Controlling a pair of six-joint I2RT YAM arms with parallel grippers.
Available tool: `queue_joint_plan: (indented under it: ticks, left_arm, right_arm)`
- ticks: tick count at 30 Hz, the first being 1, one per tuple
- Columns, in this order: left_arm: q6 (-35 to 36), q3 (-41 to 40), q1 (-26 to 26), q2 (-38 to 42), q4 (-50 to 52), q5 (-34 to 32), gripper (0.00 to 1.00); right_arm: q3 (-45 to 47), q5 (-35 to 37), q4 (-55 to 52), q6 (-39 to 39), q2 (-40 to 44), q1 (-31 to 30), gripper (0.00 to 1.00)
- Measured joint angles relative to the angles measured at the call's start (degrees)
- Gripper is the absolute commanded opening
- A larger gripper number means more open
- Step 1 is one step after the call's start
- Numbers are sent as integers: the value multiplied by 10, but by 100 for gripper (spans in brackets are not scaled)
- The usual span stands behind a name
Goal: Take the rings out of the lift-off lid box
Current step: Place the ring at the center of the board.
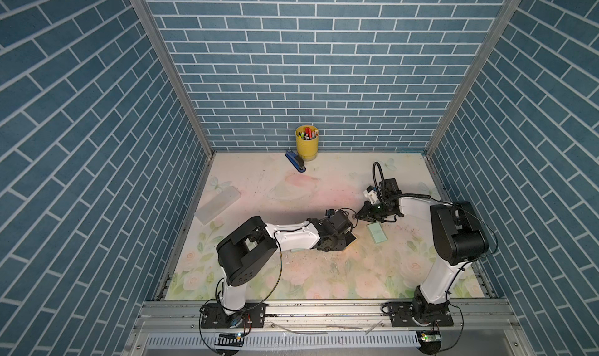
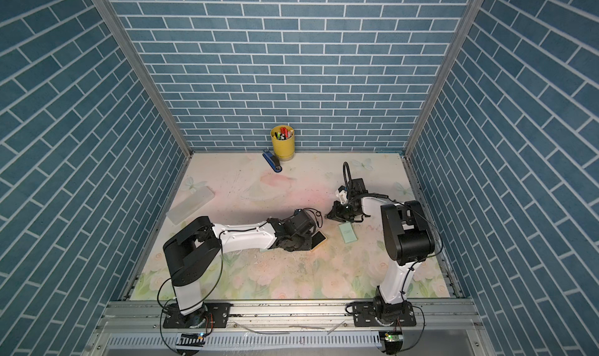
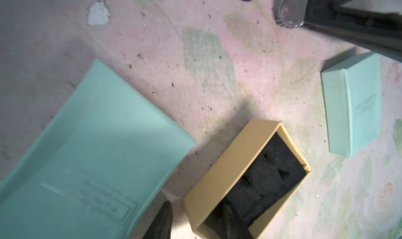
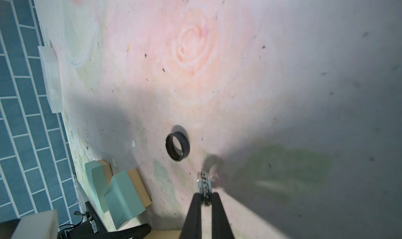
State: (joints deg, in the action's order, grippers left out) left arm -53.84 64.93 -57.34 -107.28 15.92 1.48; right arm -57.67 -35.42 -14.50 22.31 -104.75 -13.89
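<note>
Right gripper (image 4: pixel 205 196) pinching a silver ring (image 4: pixel 204 182)
Black ring (image 4: pixel 178 146) lies nearby on the table (image 4: pixel 239 53); left gripper (image 3: pixel 193 214) state unclear

The left arm (image 1: pixel 291 237) stretches low toward the worktop's middle; the left hand (image 3: pixel 196 205) points down, its fingers apart. The right arm (image 1: pixel 415 207) bends inward from the right edge; the right hand (image 4: pixel 204 196) hangs low, pinching a ring (image 4: pixel 204 183).

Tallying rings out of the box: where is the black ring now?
Right wrist view: the black ring rests on the floral mat, just beyond and not touching the silver ring pinched in the jaws of the right gripper.
</note>
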Motion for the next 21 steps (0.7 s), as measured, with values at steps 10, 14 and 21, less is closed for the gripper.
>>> queue_joint_plan:
  ticks: [10,14,21]
  left_arm:
    - [5,0,-1,28,24,-10,43]
    - [20,1,-1,43,36,-15,43]
    - [55,20,2,44,52,-23,37]
  right_arm:
    - [-6,-1,-5,3,-5,5,20]
    - [-6,7,-24,2,7,5,24]
    - [12,18,-52,2,94,5,23]
